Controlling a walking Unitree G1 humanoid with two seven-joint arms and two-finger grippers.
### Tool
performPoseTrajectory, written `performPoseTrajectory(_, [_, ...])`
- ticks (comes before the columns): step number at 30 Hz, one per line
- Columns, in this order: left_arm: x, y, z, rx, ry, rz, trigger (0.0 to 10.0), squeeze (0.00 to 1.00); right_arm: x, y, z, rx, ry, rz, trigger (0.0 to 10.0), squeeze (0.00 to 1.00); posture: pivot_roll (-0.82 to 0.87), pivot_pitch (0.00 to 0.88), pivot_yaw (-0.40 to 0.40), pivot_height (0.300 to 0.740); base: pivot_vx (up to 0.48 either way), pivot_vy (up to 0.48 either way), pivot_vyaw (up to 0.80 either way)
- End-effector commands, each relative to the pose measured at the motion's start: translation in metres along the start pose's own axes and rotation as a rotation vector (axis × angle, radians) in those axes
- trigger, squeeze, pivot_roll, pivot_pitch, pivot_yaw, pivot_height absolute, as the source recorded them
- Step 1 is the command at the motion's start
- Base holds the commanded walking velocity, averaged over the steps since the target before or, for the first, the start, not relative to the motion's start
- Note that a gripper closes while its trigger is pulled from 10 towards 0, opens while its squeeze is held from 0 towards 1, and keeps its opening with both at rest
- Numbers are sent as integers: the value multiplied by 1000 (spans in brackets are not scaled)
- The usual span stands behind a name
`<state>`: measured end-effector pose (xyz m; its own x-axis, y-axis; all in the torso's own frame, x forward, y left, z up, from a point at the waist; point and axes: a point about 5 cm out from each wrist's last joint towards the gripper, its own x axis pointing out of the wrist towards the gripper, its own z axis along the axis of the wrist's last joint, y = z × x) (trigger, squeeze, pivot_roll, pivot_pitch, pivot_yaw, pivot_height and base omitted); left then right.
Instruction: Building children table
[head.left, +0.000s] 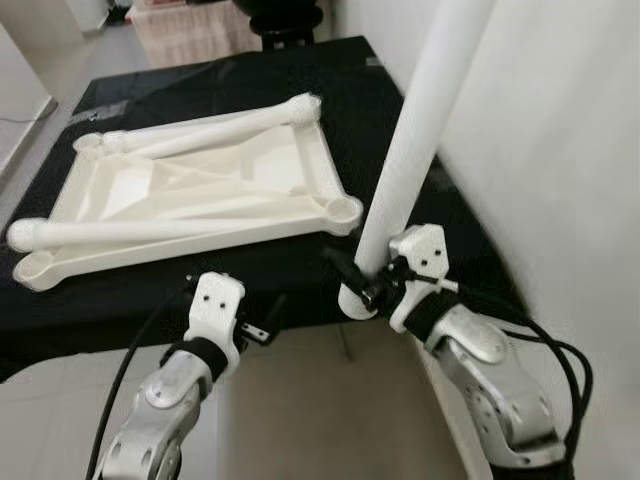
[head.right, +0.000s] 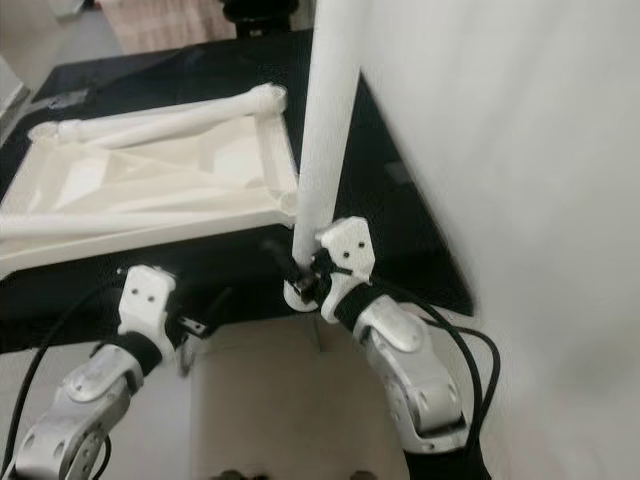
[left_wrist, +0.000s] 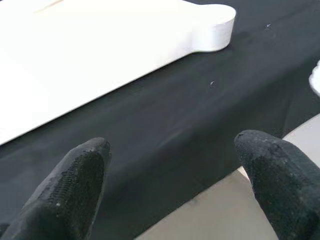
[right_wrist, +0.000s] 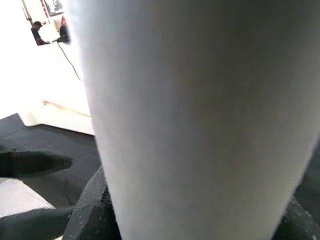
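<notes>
silver arms (head.left: 160, 420), white wrists, black cables

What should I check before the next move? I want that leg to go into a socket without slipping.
1. Right gripper shut on the leg: ok.
2. Leg upright: not ok, it tilts.
3. Leg's lower end over a socket: not ok, it is by the near edge of the black table.
4. Near right socket of the tabletop free: ok.
5. Left gripper open, holding nothing: ok.
6. Grip firmness: cannot tell.
</notes>
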<state>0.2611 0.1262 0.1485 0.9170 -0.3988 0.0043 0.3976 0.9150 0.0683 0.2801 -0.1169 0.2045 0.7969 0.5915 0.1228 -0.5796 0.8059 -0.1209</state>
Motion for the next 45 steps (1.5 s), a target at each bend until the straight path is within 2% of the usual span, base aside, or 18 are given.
performPoseTrajectory(1, [-1,3,-4,21,15,7,10000,0,0,1,0,-8,-15,-4,10000,0,-115,157,89,740,0,0,0])
performPoseTrajectory(11, [3,1,-4,32,3,-4,10000,0,1,-6,-2,-18,-19,-50,10000,0,-117,143,89,740,0,0,0])
performPoseTrajectory(18, [8,-3,-2,6,-21,-31,10000,0,2,-13,-5,-17,-21,-98,10000,0,-120,132,86,740,0,0,0])
performPoseTrajectory(22, [8,-6,1,-6,-35,-44,10000,0,0,-18,-1,6,-73,-121,10000,0,-119,133,84,740,0,0,695])
performPoseTrajectory(23, [8,-7,1,-8,-38,-52,10000,0,1,-25,-1,13,-58,-167,10000,0,-118,133,84,740,240,0,0])
performPoseTrajectory(28, [8,-9,2,-7,-41,-64,10000,0,0,-33,0,30,-75,-213,10000,0,-115,133,84,740,241,0,320])
performPoseTrajectory(45, [9,-11,1,-7,-45,-84,10000,0,4,-28,0,34,-80,-177,10000,0,-118,134,82,740,250,0,0])
